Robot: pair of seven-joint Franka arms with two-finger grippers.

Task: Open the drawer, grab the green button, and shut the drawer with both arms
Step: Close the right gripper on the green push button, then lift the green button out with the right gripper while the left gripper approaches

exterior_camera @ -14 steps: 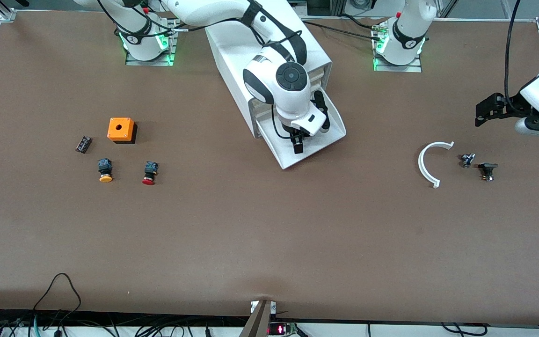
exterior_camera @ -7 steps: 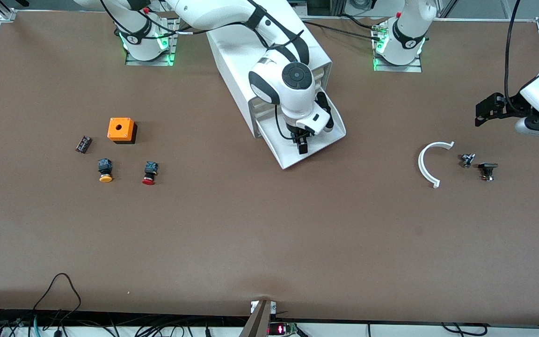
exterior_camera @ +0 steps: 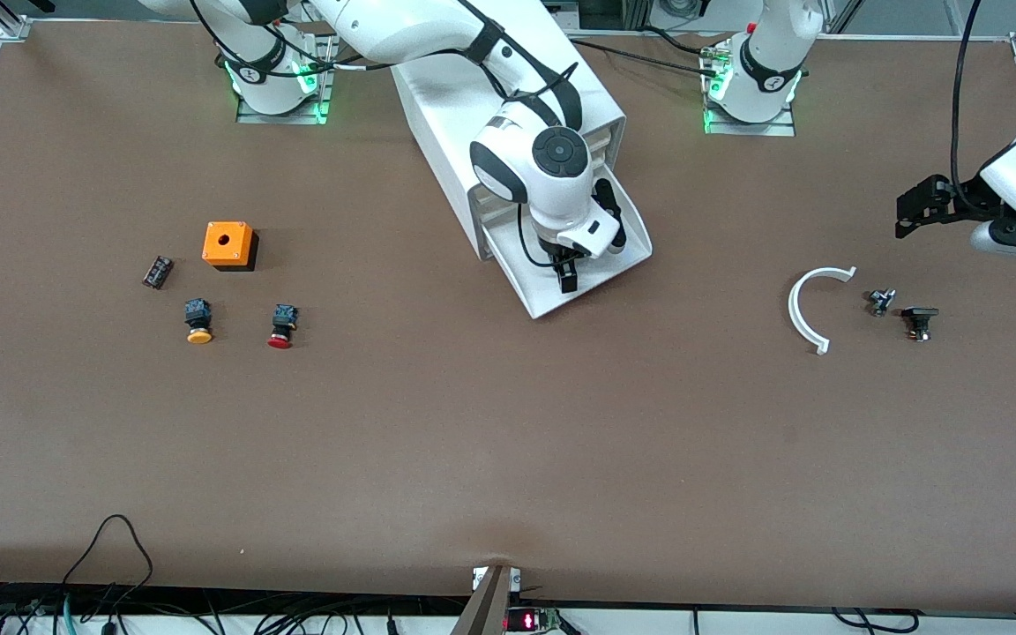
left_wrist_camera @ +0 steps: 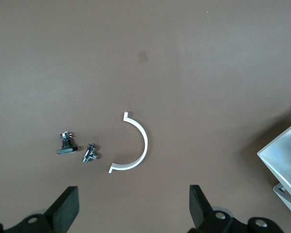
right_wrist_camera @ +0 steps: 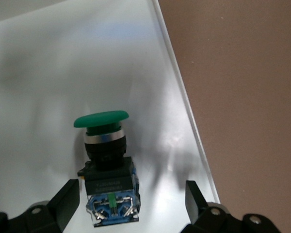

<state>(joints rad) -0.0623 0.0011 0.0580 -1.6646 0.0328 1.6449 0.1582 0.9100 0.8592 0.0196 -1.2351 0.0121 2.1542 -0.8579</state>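
The drawer (exterior_camera: 633,250), lowest of the white cabinet (exterior_camera: 446,97), stands pulled open toward the front camera. The right arm reaches over the cabinet, and my right gripper (exterior_camera: 567,275) hangs in the drawer. The right wrist view shows the green-capped button (right_wrist_camera: 106,160) lying on its side on the drawer's white floor (right_wrist_camera: 43,73). My right gripper (right_wrist_camera: 132,200) is open, with a finger on either side of the button's black-and-blue body and not touching it. The right hand hides the button in the front view. My left gripper (exterior_camera: 914,208) waits open and empty over the table at the left arm's end (left_wrist_camera: 133,211).
A white curved piece (exterior_camera: 812,309), a small metal part (exterior_camera: 879,302) and a black part (exterior_camera: 918,321) lie under the left gripper. An orange box (exterior_camera: 228,243), an orange-capped button (exterior_camera: 198,321), a red-capped button (exterior_camera: 281,326) and a small dark piece (exterior_camera: 157,272) lie toward the right arm's end.
My right hand has lowered slightly over the open drawer. The left arm has not moved.
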